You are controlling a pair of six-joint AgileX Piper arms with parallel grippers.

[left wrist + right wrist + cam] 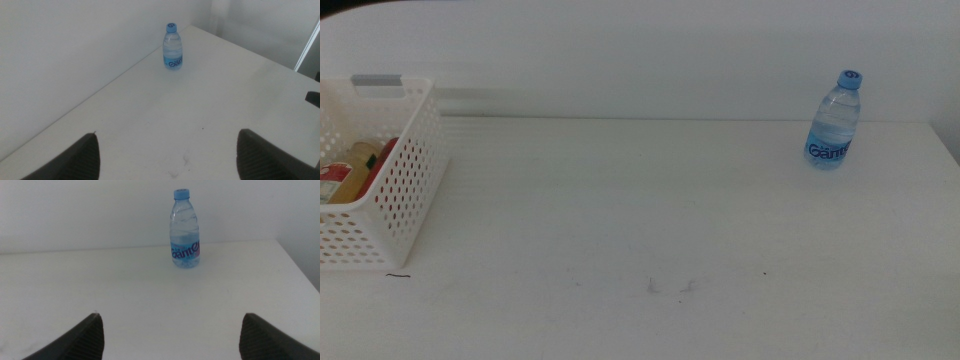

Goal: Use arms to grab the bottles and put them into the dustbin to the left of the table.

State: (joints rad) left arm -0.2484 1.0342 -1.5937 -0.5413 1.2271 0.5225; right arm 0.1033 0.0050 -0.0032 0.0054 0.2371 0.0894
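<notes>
The water bottle (836, 120) stands upright at the far right of the white surface (640, 220), near the wall. At the left edge is the white dustbin (400, 190), with the tea bottle (358, 165) and red can (386, 150) inside. Left pincer (167, 155) and right pincer (170, 335) have jaws wide apart, holding nothing, both facing the water bottle.

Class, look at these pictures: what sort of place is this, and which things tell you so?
Probably a robot test bench: a bare white table against a plain wall, one water bottle, and a white dustbin already holding containers.
</notes>
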